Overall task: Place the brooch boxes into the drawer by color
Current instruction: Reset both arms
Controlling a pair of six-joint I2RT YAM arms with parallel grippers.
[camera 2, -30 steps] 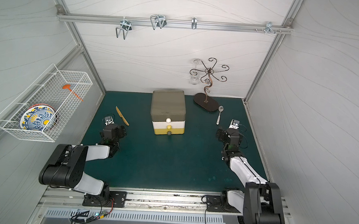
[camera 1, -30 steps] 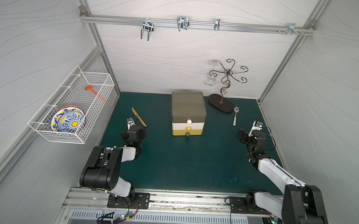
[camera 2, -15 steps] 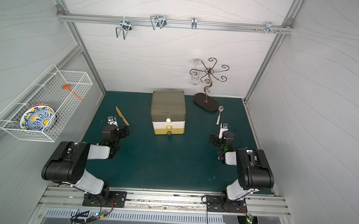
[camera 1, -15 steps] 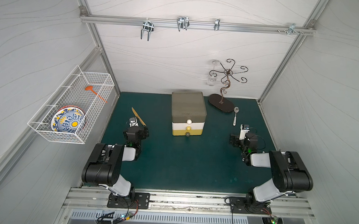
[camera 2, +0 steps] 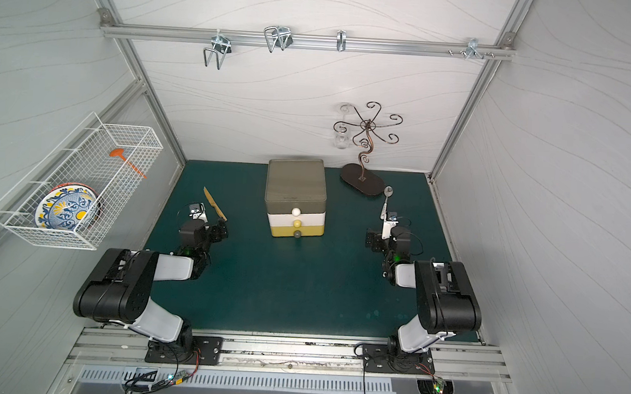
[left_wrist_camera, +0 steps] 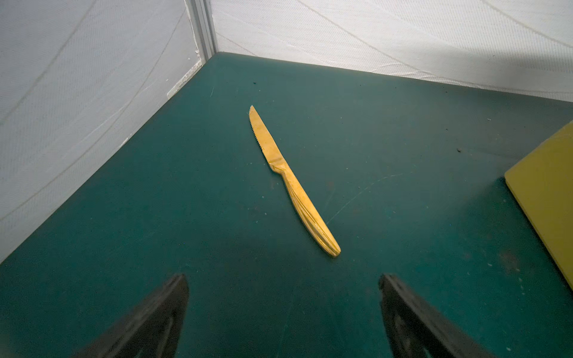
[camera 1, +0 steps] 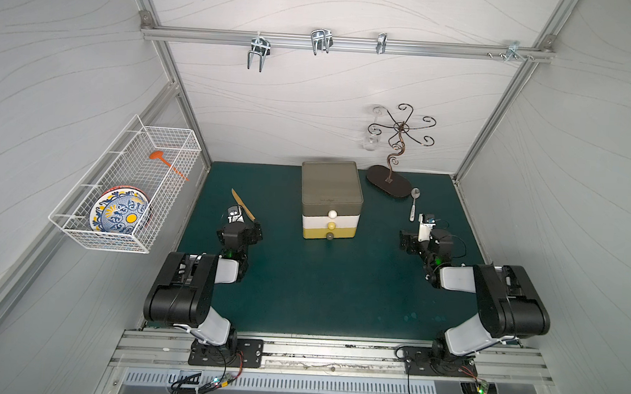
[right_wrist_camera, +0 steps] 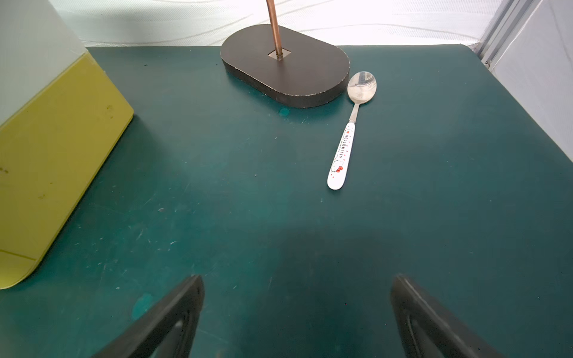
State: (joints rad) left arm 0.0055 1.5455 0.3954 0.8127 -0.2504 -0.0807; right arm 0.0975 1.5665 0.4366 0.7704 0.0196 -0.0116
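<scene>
The drawer point(camera 1: 330, 200) point(camera 2: 295, 198) stands at the back middle of the green mat: olive-grey top tier, white middle, yellow bottom, all three tiers pushed in. Its yellow bottom tier point(left_wrist_camera: 548, 198) point(right_wrist_camera: 55, 161) edges into both wrist views. No brooch boxes show in any view. My left gripper point(camera 1: 239, 234) point(left_wrist_camera: 283, 279) sits low over the mat left of the drawer, open and empty. My right gripper point(camera 1: 413, 243) point(right_wrist_camera: 297, 279) sits low to the drawer's right, open and empty as well.
A gold knife point(camera 1: 238, 200) point(left_wrist_camera: 291, 183) lies just ahead of the left gripper. A white-handled spoon point(camera 1: 413, 205) point(right_wrist_camera: 344, 148) lies beside the dark base of a wire stand point(camera 1: 388, 181) point(right_wrist_camera: 285, 66). A wire basket point(camera 1: 127, 186) holding a plate hangs on the left wall.
The right arm's elbow has swung in and forward over the mat's right side, and its gripper has shifted a little towards the middle. The left gripper has edged slightly away from the front.
</scene>
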